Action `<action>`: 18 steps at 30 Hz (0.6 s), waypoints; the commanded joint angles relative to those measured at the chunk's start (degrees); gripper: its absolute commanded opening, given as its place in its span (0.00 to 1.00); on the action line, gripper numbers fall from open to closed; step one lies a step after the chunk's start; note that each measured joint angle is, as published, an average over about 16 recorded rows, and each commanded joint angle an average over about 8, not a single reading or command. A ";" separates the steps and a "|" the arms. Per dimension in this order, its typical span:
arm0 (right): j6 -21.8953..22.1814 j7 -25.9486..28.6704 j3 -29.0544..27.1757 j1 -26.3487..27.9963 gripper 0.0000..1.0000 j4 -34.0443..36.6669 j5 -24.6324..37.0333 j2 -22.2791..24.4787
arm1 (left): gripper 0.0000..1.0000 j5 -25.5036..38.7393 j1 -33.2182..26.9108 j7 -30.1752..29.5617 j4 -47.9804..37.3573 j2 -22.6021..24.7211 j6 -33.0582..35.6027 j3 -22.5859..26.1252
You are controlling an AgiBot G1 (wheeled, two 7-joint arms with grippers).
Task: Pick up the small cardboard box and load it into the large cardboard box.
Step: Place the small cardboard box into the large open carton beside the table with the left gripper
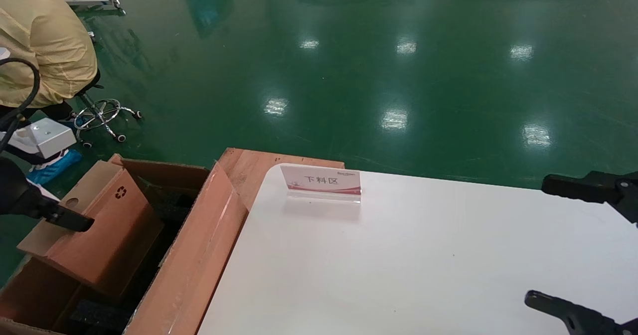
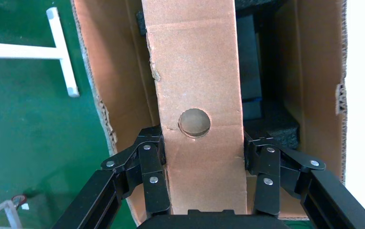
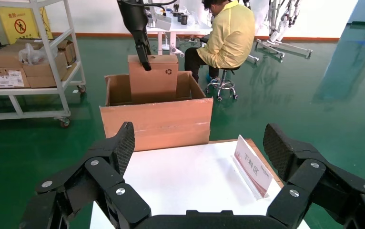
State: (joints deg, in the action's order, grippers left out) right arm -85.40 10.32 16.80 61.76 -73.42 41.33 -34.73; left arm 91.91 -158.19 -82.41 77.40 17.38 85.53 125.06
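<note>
The small cardboard box (image 1: 104, 225), slim and brown with a recycling mark and a round hole, stands tilted with its lower part inside the large cardboard box (image 1: 199, 235). My left gripper (image 1: 65, 218) is shut on its upper end. In the left wrist view the fingers (image 2: 153, 167) press both sides of the small cardboard box (image 2: 197, 86), just below the hole. Black foam (image 2: 276, 129) lies inside the large cardboard box (image 2: 118, 71). My right gripper (image 1: 537, 240) hangs open over the table's right side, holding nothing. It also shows open in the right wrist view (image 3: 199, 143).
A white table (image 1: 423, 255) stands right of the carton, with a small acrylic sign (image 1: 321, 181) near its far edge. A person in yellow (image 1: 40, 41) sits on a wheeled stool (image 1: 102, 113) at the far left. A shelf cart (image 3: 28, 62) with boxes stands left of the carton.
</note>
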 commanded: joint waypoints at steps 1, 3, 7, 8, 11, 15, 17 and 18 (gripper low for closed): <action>0.00 0.00 0.01 0.00 1.00 0.00 0.00 0.00 | 0.00 0.37 0.33 -0.10 -0.02 0.00 0.04 0.03; 0.01 -0.01 0.01 0.00 1.00 0.00 -0.01 0.01 | 0.00 0.88 0.52 -0.09 -0.05 -0.05 0.05 0.10; 0.01 -0.01 0.03 0.01 1.00 0.00 -0.02 0.01 | 0.00 1.86 0.91 0.01 -0.11 -0.20 -0.25 0.20; 0.01 -0.01 0.03 0.01 1.00 0.00 -0.02 0.01 | 0.00 2.07 1.04 0.03 -0.13 -0.22 -0.38 0.23; 0.02 -0.02 0.04 0.01 1.00 0.00 -0.03 0.02 | 0.00 2.66 1.45 0.08 -0.18 -0.27 -0.87 0.30; 0.02 -0.03 0.05 0.01 1.00 0.00 -0.04 0.02 | 0.00 3.53 1.99 0.16 -0.26 -0.27 -1.51 0.44; 0.03 -0.03 0.06 0.01 1.00 0.00 -0.04 0.02 | 0.00 3.95 2.23 0.20 -0.30 -0.28 -1.76 0.52; 0.03 -0.03 0.06 0.01 1.00 0.00 -0.04 0.03 | 0.00 4.15 2.35 0.22 -0.32 -0.29 -1.88 0.56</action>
State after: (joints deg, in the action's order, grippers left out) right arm -85.37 10.29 16.86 61.78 -73.42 41.29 -34.70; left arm 95.94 -155.82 -82.18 77.09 17.07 83.59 125.61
